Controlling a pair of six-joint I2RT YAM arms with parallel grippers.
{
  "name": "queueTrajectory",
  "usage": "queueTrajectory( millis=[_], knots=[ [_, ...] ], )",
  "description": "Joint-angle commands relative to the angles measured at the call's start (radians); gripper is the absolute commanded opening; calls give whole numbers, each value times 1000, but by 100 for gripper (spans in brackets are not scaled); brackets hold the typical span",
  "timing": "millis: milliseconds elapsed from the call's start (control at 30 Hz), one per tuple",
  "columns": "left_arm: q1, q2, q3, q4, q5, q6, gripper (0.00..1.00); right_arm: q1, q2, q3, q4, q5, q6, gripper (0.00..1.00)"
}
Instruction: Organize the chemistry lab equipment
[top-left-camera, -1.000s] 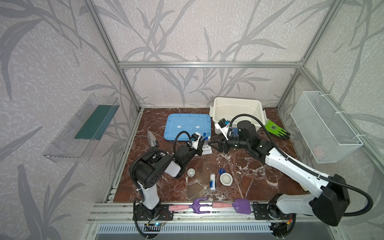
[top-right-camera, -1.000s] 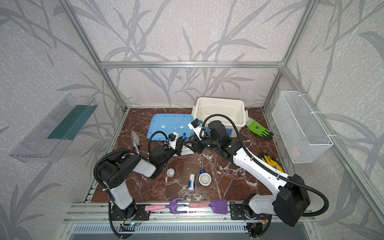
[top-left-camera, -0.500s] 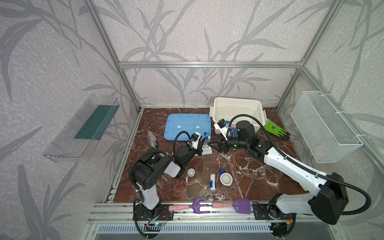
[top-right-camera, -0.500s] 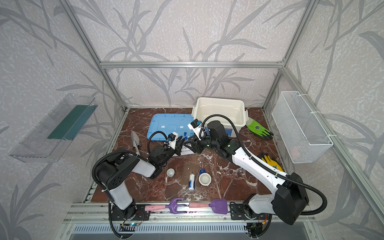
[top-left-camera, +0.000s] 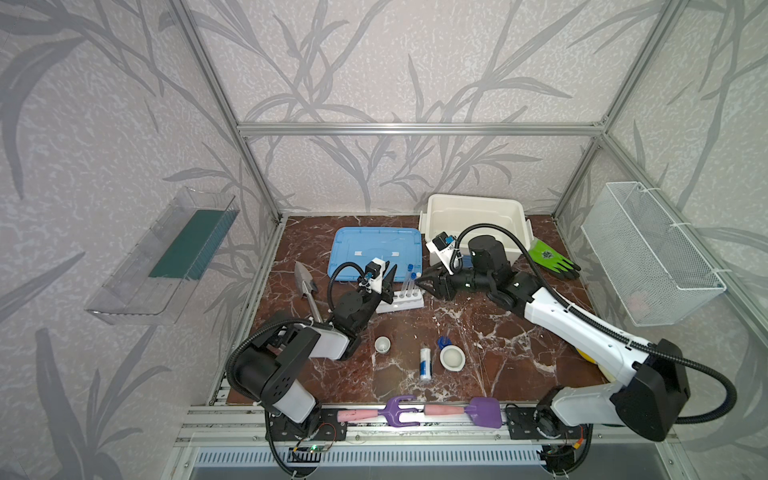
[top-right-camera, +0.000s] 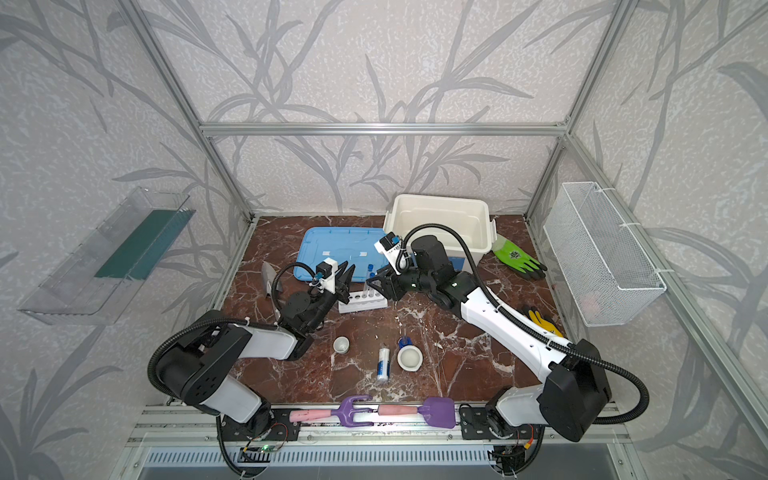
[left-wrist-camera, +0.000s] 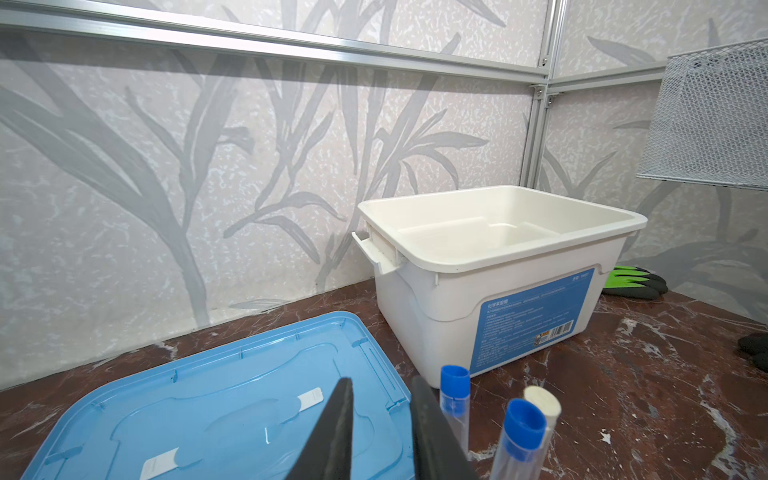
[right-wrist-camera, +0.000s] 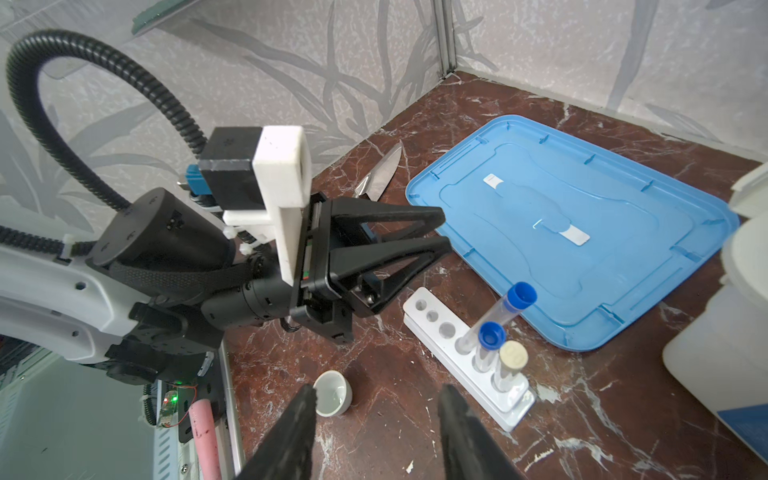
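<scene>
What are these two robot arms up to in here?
Two robot arms are tidying chemistry gear on a tabletop. Both reach toward the white rack, where three tubes stand. The left end effector and the right end effector flank it, jaws apart, holding nothing. A small cup, a bowl and a lying bottle sit loose nearer the front. The white bin at the back looks empty.

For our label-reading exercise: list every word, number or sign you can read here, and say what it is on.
Nothing is clear enough to quote.
On the white tub, a blue label: lines of print and a barcode, too small.
On the green glove, a dark emblem: blurred.
On the small bottle, a blue band: too small.
</scene>
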Motion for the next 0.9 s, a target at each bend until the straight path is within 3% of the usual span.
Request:
queueTrajectory(
  millis=[0,267,467,867],
  knots=[
    [20,-51,22,-80,30,-33,27,-2,13,57,-112,112,-47,48],
    [32,-173,56,-340,103,-54,26,-4,139,221,-269,245,-98,46],
    [32,-268,30,-481,89,-48,25,-11,301,390,-365,380,-153,44],
    [32,-466,-12,-684,33,-60,24,-24,479,518,-391,398,-205,44]
  ],
)
